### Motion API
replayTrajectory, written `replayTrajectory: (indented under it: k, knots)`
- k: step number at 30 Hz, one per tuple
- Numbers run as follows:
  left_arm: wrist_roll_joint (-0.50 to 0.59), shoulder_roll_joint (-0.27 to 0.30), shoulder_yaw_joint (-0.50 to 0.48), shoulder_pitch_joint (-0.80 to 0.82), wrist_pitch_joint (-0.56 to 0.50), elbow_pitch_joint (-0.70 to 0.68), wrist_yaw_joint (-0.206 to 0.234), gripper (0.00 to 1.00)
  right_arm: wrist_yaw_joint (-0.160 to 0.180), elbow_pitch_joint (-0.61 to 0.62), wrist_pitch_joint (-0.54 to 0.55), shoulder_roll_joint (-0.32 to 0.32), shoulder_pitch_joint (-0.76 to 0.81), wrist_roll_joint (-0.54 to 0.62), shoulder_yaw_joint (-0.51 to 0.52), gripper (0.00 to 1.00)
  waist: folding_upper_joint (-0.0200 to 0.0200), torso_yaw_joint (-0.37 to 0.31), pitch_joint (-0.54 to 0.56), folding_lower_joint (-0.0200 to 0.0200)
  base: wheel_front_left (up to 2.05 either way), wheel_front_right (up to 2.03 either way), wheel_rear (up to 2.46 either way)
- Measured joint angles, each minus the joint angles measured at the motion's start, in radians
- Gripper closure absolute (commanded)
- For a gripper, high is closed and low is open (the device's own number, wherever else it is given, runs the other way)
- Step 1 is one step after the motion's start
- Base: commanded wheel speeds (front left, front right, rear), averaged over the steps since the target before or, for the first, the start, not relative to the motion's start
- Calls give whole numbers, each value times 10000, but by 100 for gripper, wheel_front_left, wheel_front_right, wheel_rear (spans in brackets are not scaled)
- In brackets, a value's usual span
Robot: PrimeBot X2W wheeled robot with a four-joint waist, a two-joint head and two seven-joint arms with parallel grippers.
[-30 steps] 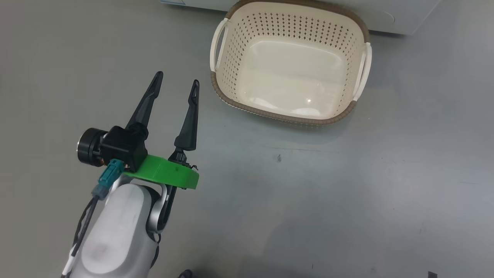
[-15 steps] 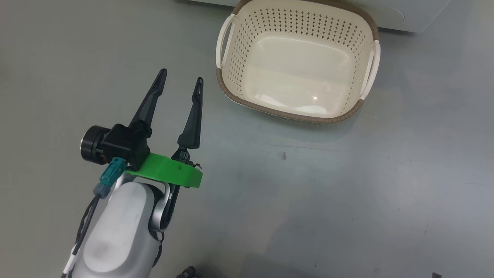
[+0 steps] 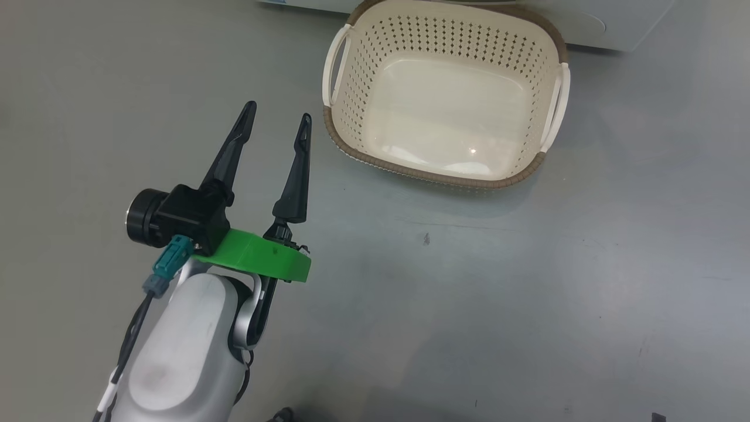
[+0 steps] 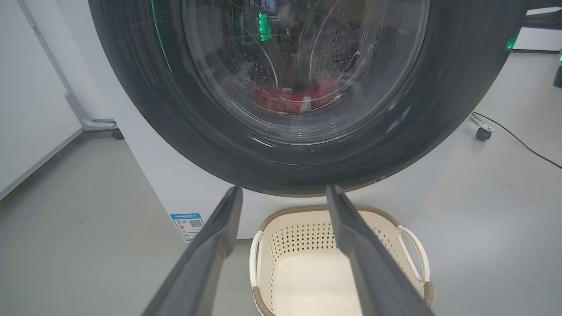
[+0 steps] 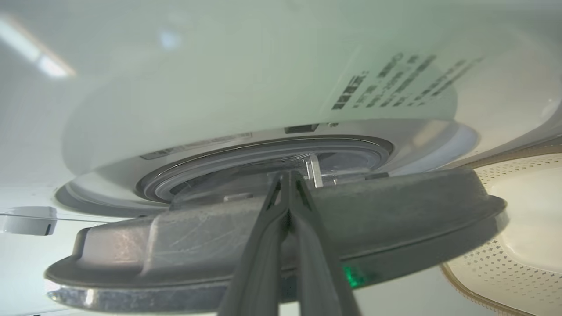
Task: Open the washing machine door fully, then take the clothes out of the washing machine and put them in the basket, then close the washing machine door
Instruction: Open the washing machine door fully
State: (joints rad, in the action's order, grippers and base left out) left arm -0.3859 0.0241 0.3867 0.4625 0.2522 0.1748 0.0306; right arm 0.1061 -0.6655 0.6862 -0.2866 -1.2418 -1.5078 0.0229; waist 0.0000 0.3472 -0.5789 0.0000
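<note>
door: washing machine door (image 4: 175, 131) looks cracked open. Rigid, hinged, glossy. Hook the rim edge; a pinch on the face would likely slip.
right claw: right gripper (image 5: 285, 174) pressed together, holding nothing, tips tucked behind the door rim.
left claw: left gripper (image 3: 278, 111) spread wide, empty, over floor (image 3: 527, 293) beside basket (image 3: 410, 172).
clothes: red clothes (image 4: 287, 98) low inside, behind the door. Soft, light, limp. Pinch a bunched fold.
basket: empty, right in front of washing machine (image 4: 175, 188).
</note>
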Motion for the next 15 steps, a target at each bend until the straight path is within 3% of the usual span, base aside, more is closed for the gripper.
replayTrajectory:
  k: [15]
  knots:
    - [48,0,-35,-14,0,186,40,0,-614,-226,1256,171,565,-431,-251,100,0,-239,409,0,0,0,0]
